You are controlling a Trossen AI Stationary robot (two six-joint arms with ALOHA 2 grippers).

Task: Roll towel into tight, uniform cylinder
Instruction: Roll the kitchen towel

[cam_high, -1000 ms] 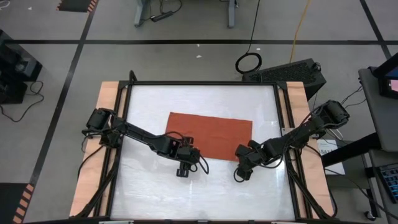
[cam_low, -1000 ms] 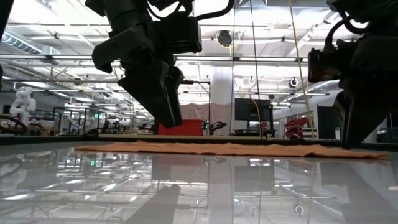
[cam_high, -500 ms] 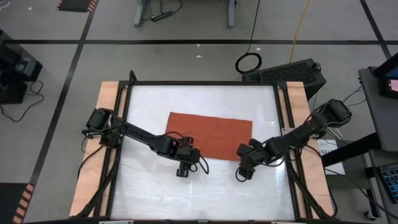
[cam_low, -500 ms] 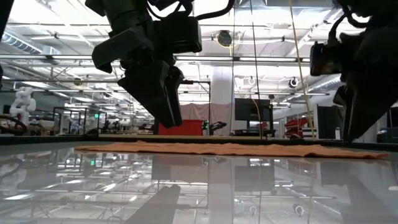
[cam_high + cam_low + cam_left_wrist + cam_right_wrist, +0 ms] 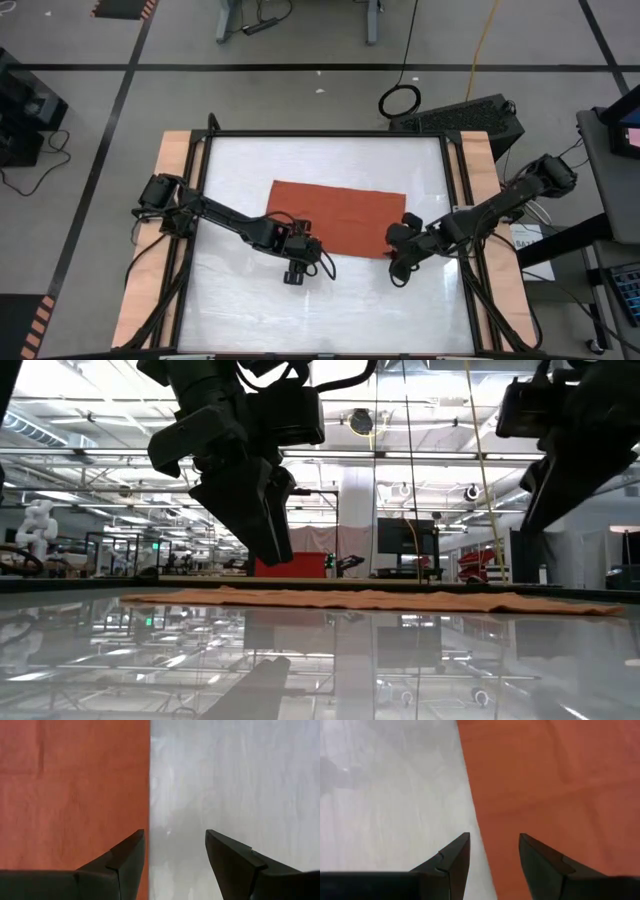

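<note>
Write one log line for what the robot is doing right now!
towel: flat, unrolled | left gripper: open, astride near edge | right gripper: open, astride near edge

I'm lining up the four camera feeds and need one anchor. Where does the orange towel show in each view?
High view: the towel lies flat at mid-table, between the left gripper and right gripper.
Low view: a thin orange band across the tabletop.
Left wrist view: fills the picture's left half.
Right wrist view: fills the picture's right side.
Shared landmark: the towel's straight edge against the white table.
</note>
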